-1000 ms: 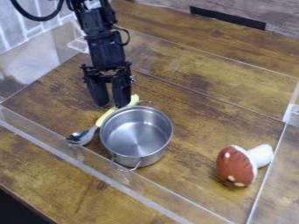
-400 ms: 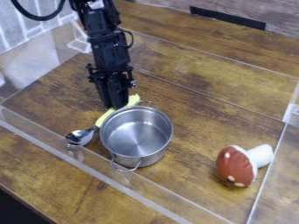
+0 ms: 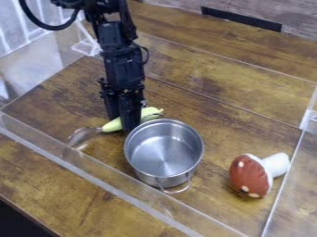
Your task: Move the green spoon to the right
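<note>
The green spoon (image 3: 113, 124) lies on the wooden table left of centre. Its yellow-green handle shows on both sides of my fingers, and its silver bowl, blurred, points to the front left. My gripper (image 3: 129, 120) points steeply down onto the middle of the handle. Its dark fingers (image 3: 121, 109) stand close together around the handle, seemingly shut on it. The handle's far end sits close to the pot's rim.
A round steel pot (image 3: 198, 146) stands empty just in front and right of the gripper. A red-capped toy mushroom (image 3: 251, 173) lies at the front right. Low clear plastic walls (image 3: 74, 171) fence the table on the front and left.
The gripper has come down onto the spoon handle and its fingers have narrowed. The pot has slid right and toward the front. The spoon has shifted and turned slightly.
</note>
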Motion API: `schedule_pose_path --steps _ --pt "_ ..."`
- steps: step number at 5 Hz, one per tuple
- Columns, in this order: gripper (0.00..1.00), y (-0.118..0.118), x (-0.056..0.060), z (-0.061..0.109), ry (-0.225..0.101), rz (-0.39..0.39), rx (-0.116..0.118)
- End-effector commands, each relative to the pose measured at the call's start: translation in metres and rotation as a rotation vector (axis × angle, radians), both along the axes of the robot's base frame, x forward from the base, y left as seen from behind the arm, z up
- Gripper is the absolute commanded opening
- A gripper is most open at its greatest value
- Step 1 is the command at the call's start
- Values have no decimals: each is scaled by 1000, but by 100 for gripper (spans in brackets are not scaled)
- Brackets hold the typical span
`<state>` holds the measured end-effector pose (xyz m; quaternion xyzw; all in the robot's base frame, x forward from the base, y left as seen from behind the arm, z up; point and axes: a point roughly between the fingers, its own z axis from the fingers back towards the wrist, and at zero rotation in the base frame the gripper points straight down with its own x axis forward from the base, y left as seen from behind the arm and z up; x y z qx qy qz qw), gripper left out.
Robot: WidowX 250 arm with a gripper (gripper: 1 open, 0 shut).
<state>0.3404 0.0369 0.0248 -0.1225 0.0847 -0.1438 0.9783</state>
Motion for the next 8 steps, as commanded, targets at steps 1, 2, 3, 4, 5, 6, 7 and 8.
schedule_pose_path --steps 1,2,3,4,5,6,7,8 --pt "0 10 -5 8 -10 12 15" --pt "0 10 -6 11 -12 15 15" --pt "0 24 -4 13 -14 38 15" --pt "0 38 -1 16 -17 61 15" --pt "0 46 -5 18 -24 42 14" --pt "0 41 -6 42 -30 75 19" --pt "0 35 -7 66 -38 108 23" --pt "0 29 1 97 -70 188 30"
